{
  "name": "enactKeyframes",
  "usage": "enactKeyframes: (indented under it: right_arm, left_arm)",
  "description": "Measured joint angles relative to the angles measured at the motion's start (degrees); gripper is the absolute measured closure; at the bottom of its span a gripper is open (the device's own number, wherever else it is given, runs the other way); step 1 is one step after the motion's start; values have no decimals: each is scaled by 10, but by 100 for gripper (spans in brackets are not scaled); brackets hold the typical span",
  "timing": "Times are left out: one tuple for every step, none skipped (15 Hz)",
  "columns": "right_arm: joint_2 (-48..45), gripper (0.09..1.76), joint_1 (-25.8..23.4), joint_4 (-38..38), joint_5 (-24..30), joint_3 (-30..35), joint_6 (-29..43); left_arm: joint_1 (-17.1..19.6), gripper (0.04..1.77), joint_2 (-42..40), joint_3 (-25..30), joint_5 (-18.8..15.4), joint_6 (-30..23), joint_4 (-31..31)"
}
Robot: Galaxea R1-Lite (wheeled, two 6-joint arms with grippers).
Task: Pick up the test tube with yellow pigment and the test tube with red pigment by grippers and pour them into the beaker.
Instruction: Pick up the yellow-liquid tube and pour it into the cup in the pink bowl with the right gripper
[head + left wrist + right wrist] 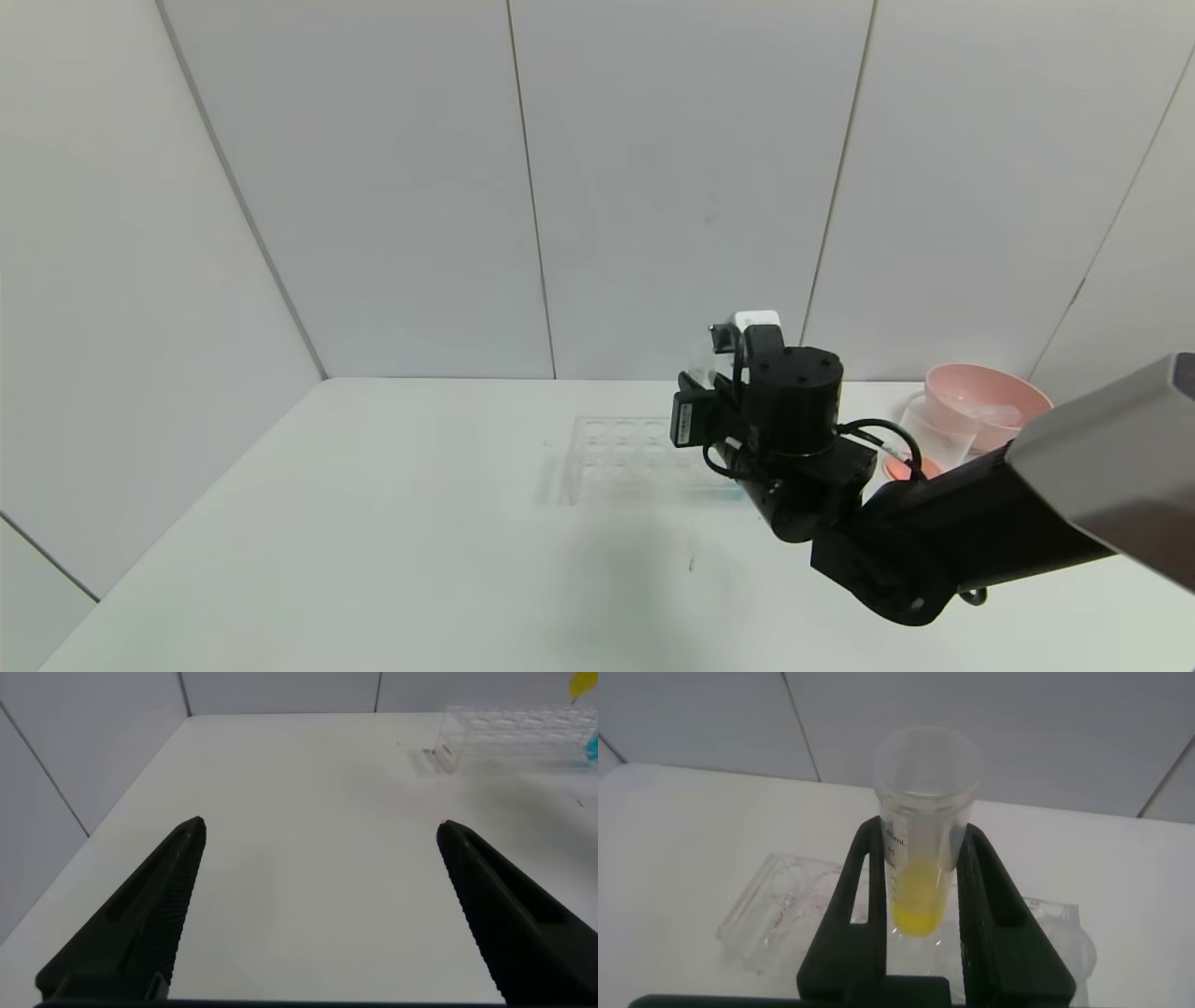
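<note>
My right gripper (922,831) is shut on the test tube with yellow pigment (920,873) and holds it upright above the clear tube rack (780,915). In the head view this gripper (719,353) hangs over the right end of the rack (625,455). The clear beaker (934,431) stands on the table to its right, in front of a pink bowl. A red-orange patch (901,468) shows at the beaker's foot; I cannot tell what it is. The red-pigment tube is not clearly in view. My left gripper (321,824) is open and empty over bare table.
The pink bowl (990,397) stands at the back right by the wall. A bit of blue (590,747) shows at the rack's end in the left wrist view. White walls close the table at the back and left.
</note>
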Motion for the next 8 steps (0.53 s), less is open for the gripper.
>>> enactKeyframes:
  right_arm:
    - [-20,135,-3,0,17,-2,-7]
    - [-41,135,-12,0,39,-2,-23]
    - [-62,135,-30,-1,70,-2,-42]
    - [-82,135,-56,-1,104,0,-55]
    - [-101,135,-86,0,141,4,-61]
    - [-117,135,-118,0,176,8,-65]
    - [-131,135,-151,0,210,13,-68]
    - [-146,135,-190,0,252,22,-71]
  left_arm:
    - [0,5,0,0,0,0,0]
    - [0,5,0,0,0,0,0]
    - [0,5,0,0,0,0,0]
    - [0,5,0,0,0,0,0]
    - [0,5,0,0,0,0,0]
    - [0,5,0,0,0,0,0]
    - [0,5,0,0,0,0,0]
    - [0,5,0,0,0,0,0]
